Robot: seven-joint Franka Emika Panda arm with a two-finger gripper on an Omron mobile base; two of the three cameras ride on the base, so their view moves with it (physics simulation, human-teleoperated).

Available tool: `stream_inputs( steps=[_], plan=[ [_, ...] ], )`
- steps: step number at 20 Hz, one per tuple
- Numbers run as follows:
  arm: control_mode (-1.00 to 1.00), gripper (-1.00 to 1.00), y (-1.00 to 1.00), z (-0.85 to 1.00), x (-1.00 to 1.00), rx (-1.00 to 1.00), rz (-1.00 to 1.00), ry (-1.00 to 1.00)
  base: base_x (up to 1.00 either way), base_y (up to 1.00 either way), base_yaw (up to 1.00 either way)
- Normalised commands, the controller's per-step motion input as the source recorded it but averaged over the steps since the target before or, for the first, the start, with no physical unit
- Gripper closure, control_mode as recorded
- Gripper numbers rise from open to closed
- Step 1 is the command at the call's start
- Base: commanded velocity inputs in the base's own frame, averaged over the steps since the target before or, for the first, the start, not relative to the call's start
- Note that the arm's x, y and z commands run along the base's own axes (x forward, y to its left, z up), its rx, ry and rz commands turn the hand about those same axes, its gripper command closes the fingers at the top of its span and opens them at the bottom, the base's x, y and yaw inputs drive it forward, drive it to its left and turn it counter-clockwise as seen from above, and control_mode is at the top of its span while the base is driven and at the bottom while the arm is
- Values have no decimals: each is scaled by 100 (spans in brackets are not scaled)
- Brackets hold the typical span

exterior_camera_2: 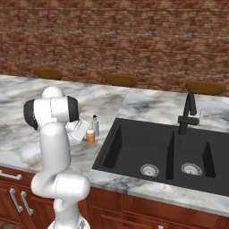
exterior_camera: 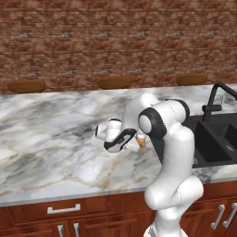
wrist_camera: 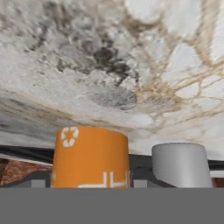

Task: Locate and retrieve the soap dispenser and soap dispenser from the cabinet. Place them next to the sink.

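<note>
- Orange soap dispenser (exterior_camera_2: 91,136): I see a small orange pump bottle with a white pump head, upright on the grey-and-white veined marble tabletop (exterior_camera: 46,134), just beside the left rim of the sink.
- In the hand view the same bottle (wrist_camera: 91,157) fills the lower left as a smooth orange cylinder, seen from close up.
- Markings on it: a white recycling-arrow symbol near one edge, and white block characters along the bottom of the view, cut off and not readable to me.
- Pale grey soap dispenser (exterior_camera_2: 95,125): a slightly taller, slim grey bottle with a black top, upright, just behind and beside the orange one. In the hand view its plain grey body (wrist_camera: 181,165) stands to the right of the orange bottle, a narrow gap between them; I read no label on it.
- Matte black double-basin sink (exterior_camera_2: 134,129): set into the tabletop, a silver drain in each basin, a black angular faucet (exterior_camera_2: 188,114) at the back rim. I see nothing lying in either basin.
- End effector (exterior_camera: 137,141): low over the tabletop at the orange bottle; from my views I cannot tell whether the fingers are apart or clamped on it, as the white arm covers them.
</note>
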Motion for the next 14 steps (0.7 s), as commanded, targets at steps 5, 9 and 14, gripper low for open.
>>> stream_inputs(
  steps=[5, 9, 14],
  plan=[
    [-100, 100, 0, -33, 2, -2, -1, -7, 0, 0, 0],
    [-100, 100, 0, -13, 9, 1, -1, -3, 0, 0, 0],
    [-100, -100, 0, -13, 13, 0, 0, -1, 0, 0, 0]
  ],
)
